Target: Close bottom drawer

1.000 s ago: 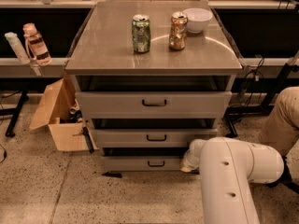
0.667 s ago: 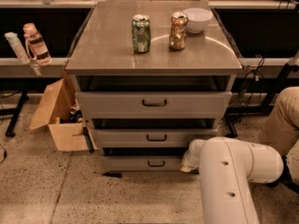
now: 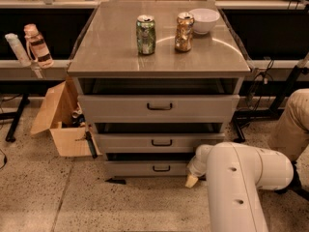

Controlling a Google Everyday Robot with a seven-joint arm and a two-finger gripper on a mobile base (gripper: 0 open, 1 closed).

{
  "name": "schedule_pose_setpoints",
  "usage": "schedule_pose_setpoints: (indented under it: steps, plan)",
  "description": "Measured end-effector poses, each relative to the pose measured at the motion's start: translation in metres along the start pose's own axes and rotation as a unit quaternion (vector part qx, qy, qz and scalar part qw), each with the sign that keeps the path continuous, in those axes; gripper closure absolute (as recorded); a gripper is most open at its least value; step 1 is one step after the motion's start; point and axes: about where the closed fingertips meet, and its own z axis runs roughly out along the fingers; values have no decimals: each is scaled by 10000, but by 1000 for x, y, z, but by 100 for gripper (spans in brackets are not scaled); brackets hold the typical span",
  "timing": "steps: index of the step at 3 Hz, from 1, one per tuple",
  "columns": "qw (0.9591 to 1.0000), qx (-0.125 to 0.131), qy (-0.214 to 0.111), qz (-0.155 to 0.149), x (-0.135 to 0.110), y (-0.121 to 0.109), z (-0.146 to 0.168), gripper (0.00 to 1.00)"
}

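The bottom drawer (image 3: 145, 168) is the lowest and narrowest of three grey cabinet drawer fronts, with a small black centre handle (image 3: 161, 168). A dark gap shows above its front panel. The middle drawer (image 3: 157, 142) and the tall top drawer (image 3: 159, 107) sit above it. My white arm (image 3: 241, 178) reaches in from the lower right. The gripper (image 3: 192, 180) is at the right end of the bottom drawer front, low near the floor; only a pale tip shows past the arm's wrist.
The cabinet top (image 3: 111, 47) holds a green can (image 3: 146, 35), a bronze can (image 3: 184, 31) and a white bowl (image 3: 204, 20). An open cardboard box (image 3: 60, 122) stands on the floor at the left. Bottles (image 3: 36, 45) sit on a left shelf.
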Motion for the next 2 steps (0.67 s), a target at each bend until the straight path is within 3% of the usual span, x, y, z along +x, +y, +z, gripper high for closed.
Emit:
schedule_pose_setpoints:
  steps: [2]
  plan:
    - [10000, 0, 0, 0, 0, 0, 0, 0]
